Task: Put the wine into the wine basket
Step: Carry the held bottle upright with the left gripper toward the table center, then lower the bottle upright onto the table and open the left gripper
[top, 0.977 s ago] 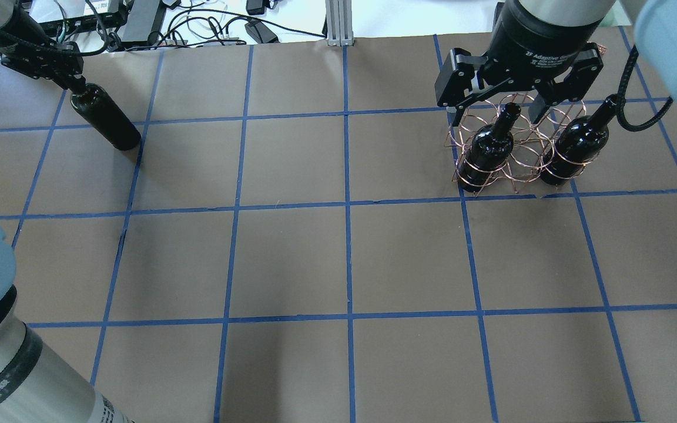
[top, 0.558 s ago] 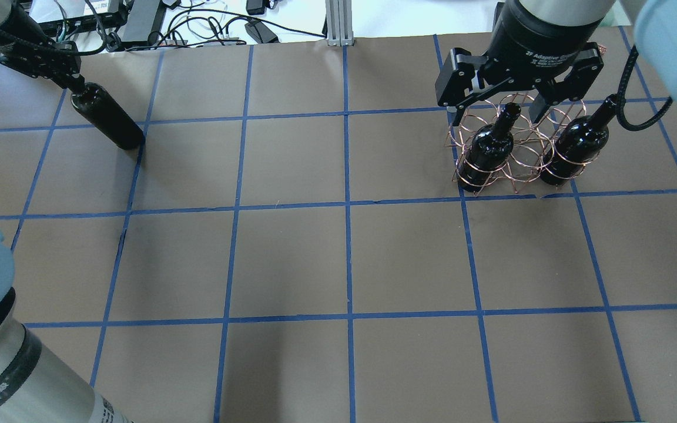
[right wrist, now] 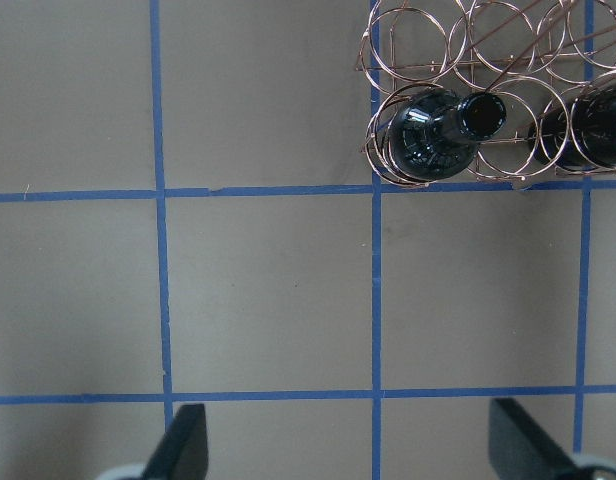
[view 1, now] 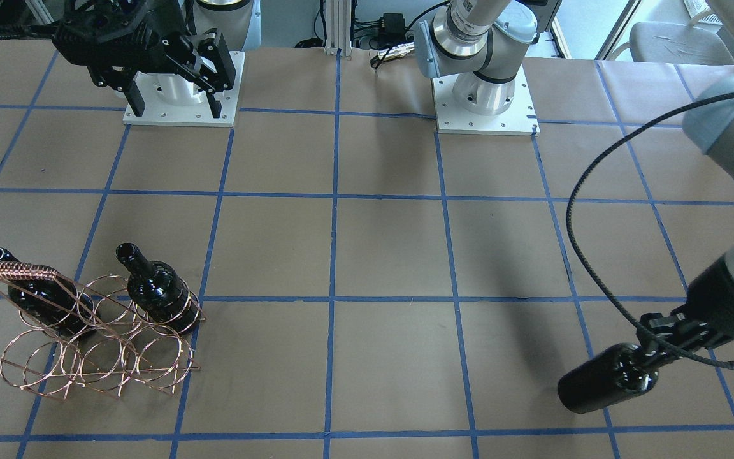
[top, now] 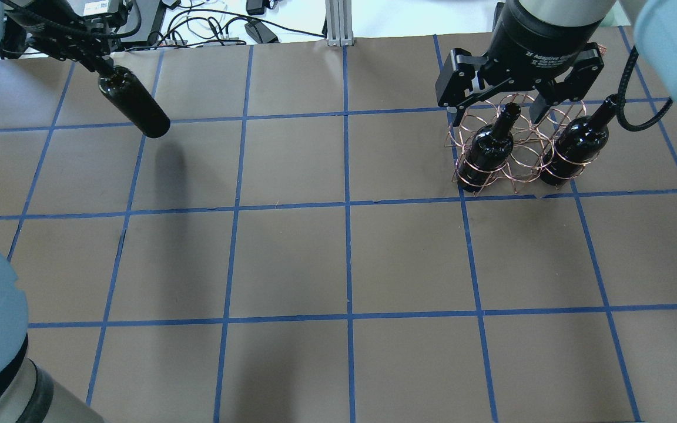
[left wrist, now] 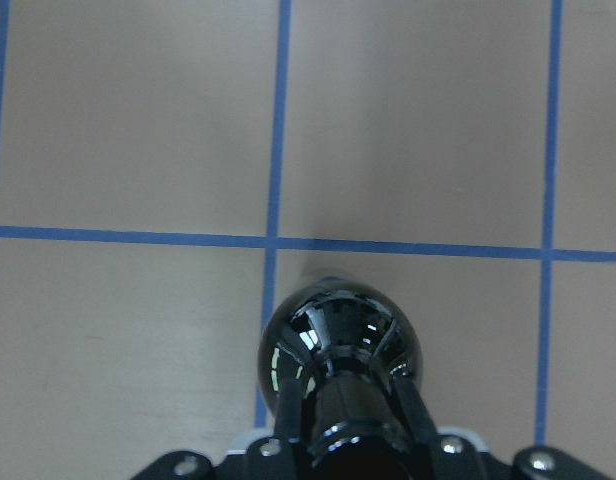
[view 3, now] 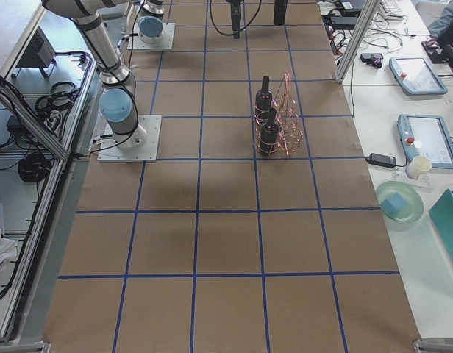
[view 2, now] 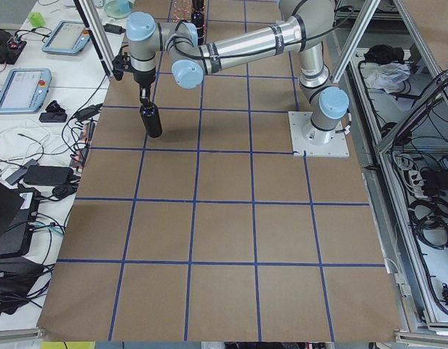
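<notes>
Left hand [top: 96,69] clamps the wine [top: 134,108] by its neck, bottle hanging below, seemingly airborne.

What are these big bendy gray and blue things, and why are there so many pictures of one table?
They are two robot arms bolted to a brown table with blue tape lines. Each ends in a two-finger pincher called a gripper. All the pictures show one moment: one from behind the robot, one facing it, two from the table's ends, and one from a small camera on each wrist. The left gripper is shut on the neck of a dark wine bottle, holding it above the table. The right gripper is open and empty, high up near a copper wire basket. Two more bottles stand in the basket.
</notes>
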Controlling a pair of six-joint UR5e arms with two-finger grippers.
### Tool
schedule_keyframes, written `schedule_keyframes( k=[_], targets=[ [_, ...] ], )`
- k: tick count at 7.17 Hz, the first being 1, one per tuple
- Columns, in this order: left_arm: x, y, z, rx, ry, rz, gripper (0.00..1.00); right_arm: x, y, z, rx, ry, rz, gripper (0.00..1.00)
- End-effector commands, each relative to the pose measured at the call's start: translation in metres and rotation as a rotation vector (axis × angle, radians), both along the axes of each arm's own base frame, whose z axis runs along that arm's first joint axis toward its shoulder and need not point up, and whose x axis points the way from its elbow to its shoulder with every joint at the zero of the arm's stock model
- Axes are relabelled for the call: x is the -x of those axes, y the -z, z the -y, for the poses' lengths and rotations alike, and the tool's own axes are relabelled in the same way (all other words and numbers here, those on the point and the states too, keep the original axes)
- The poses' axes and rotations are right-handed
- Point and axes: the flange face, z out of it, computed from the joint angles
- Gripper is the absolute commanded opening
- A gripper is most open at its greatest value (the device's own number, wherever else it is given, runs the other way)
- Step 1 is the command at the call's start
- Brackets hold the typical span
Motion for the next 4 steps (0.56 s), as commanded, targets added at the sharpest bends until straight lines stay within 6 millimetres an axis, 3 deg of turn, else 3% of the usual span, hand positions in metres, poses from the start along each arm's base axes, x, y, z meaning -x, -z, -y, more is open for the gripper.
schedule_keyframes(
  k=[1,2,4],
  targets=[
    [0.112,0.015,-0.038,-0.035,0.048,-0.021,0.0,0.0,0.0,0.0,0.001,0.0,-0.001,1.0],
    [0.164,0.017,-0.057,-0.005,0.038,-0.033,0.0,0.0,-0.001,-0.001,0.001,0.0,0.0,1.0],
    [0.239,0.017,-0.091,-0.01,0.052,-0.051,0.0,0.0,0.0,0.0,0.001,0.0,0.0,1.0]
  ],
)
